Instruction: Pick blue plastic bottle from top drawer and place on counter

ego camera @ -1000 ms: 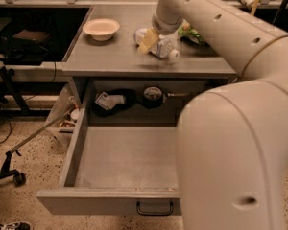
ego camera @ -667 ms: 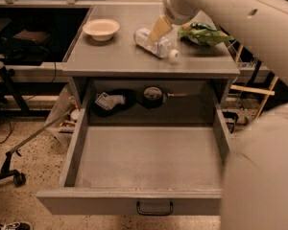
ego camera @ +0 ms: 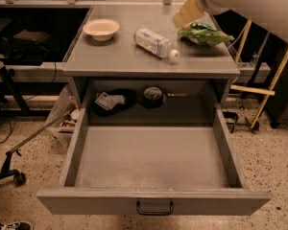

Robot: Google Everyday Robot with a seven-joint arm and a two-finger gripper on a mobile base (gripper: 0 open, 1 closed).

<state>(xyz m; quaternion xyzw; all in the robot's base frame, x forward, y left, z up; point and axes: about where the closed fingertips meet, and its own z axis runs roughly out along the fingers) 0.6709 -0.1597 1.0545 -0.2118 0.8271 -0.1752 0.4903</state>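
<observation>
The blue plastic bottle (ego camera: 155, 42) lies on its side on the counter (ego camera: 120, 56), its white cap pointing front right. The top drawer (ego camera: 151, 164) is pulled fully out and holds nothing that I can see; its dark loop handle (ego camera: 154, 209) is at the front. My gripper (ego camera: 186, 13) hangs above the counter's back right, up and to the right of the bottle and apart from it, with nothing in it. The white arm runs out of the top right corner.
A white bowl (ego camera: 101, 29) stands at the counter's back left. A green-and-yellow snack bag (ego camera: 204, 34) lies at the back right, just under the gripper. Dark items (ego camera: 152, 97) sit inside the cabinet behind the drawer. A wheeled stand (ego camera: 12, 169) is on the floor left.
The gripper has let go of the bottle, which now lies on the counter. The arm has lifted away up and to the right.
</observation>
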